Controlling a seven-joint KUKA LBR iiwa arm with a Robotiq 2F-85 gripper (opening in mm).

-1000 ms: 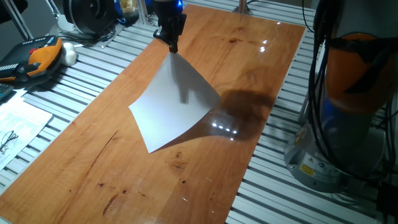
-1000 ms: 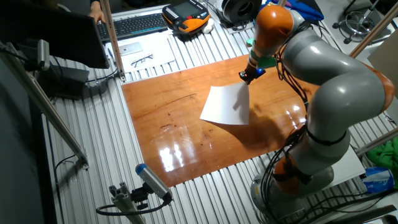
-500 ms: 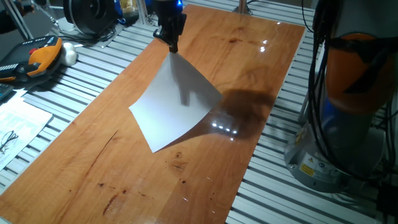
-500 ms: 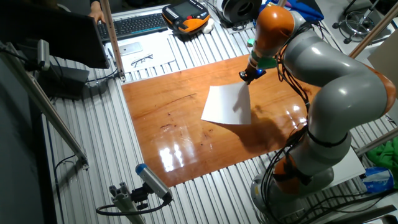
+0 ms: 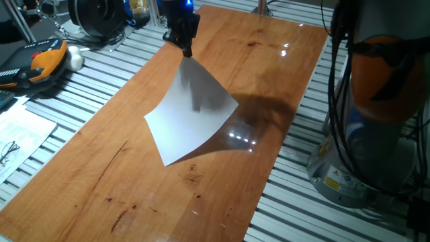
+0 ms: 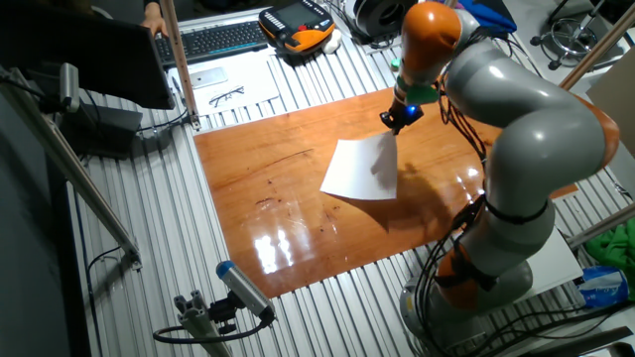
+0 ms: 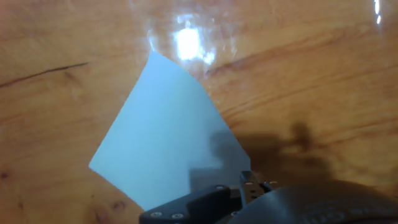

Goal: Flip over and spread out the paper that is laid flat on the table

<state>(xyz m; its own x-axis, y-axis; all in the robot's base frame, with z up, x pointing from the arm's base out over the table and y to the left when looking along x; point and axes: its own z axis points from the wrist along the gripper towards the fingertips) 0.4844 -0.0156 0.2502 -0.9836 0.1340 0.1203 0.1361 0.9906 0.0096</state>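
Pinching one corner of the paper [image 5: 191, 107], the end effector [image 5: 186, 50] hangs above the far part of the surface [image 5: 101, 181], its fingers clamped together on that corner. From there the sheet slopes down toward the near side, its plain white face showing in both fixed views; the lowest corner sits close to or on the wood, though contact cannot be confirmed. A dark shadow lies on the wood just right of the paper, beside some bright light reflections. In the other fixed view the paper [image 6: 360, 169] is near the middle of the surface [image 6: 258, 228], with the end effector [image 6: 393, 121] at its upper corner. The hand view shows the paper [image 7: 161, 143] fanning away over the surface [image 7: 50, 112].
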